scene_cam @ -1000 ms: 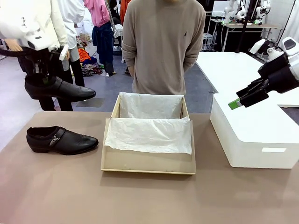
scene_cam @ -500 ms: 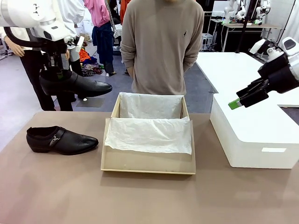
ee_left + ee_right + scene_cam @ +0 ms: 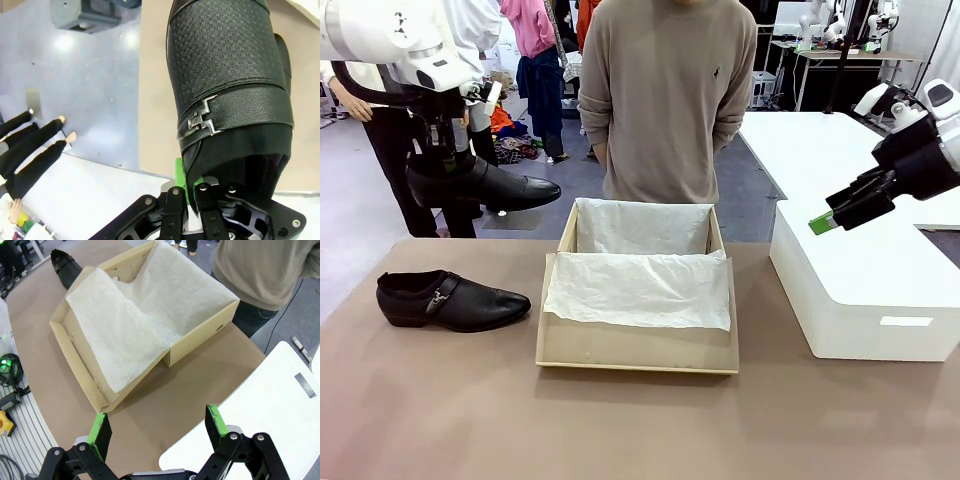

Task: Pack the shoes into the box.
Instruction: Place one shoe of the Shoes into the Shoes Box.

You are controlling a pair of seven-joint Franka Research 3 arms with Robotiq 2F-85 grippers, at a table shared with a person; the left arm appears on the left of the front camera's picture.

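One black shiny leather shoe point(image 3: 480, 187) with a side strap and a small metal buckle hangs in the air over the far left of the desk point(image 3: 640, 430). Its toe points right, and the left end effector point(image 3: 442, 160) pinches its heel end. The other black shiny shoe point(image 3: 450, 301) lies flat on the left of the desk, toe pointing right too. The tan cardboard shoebox point(image 3: 640, 352) sits open in the middle, its flap down on the near side. White tissue paper point(image 3: 638, 288) covers the inside and the flap.

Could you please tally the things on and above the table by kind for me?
Black shoes: 2
Tan cardboard box: 1
White box: 1
Tissue paper lining: 1
Total: 5
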